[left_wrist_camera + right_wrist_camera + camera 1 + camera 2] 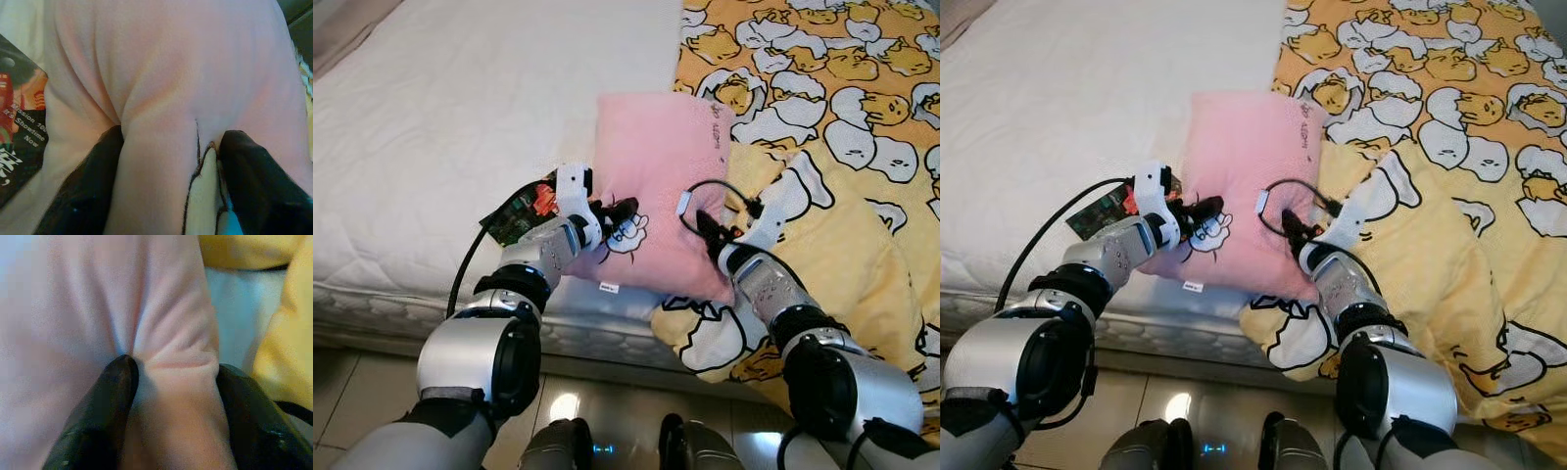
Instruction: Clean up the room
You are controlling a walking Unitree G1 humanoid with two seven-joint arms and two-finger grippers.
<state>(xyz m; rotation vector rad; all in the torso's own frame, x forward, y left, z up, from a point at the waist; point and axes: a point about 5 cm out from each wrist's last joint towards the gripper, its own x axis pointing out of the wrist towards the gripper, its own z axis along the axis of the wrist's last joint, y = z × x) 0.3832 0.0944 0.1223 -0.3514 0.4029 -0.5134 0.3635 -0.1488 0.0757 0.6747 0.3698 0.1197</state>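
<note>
pink pillow (pixel 661 186) on bed (pixel 460 147) edge, half over yellow quilt (pixel 862 196). left end effector (pixel 612 211) and right end effector (pixel 713 233) each clenched on pillow fold. lift evenly, both sides together, avoid snagging quilt.

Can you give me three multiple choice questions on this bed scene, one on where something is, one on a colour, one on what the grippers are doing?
1. Where does the pink pillow lie?
A. On the floor
B. On the bed, across the edge of the white mattress and the yellow blanket
C. On a chair

2. What colour is the blanket's ground?
A. Yellow
B. Blue
C. Green

3. What are the two grippers doing?
A. Both hang idle
B. One holds a cup
C. Each pinches a fold of the pillow

Answers: 1 B, its far corner overlaps the blanket. 2 A, yellow with white and orange figures. 3 C, the left gripper and right gripper each have pink cloth bunched between the fingers.
</note>
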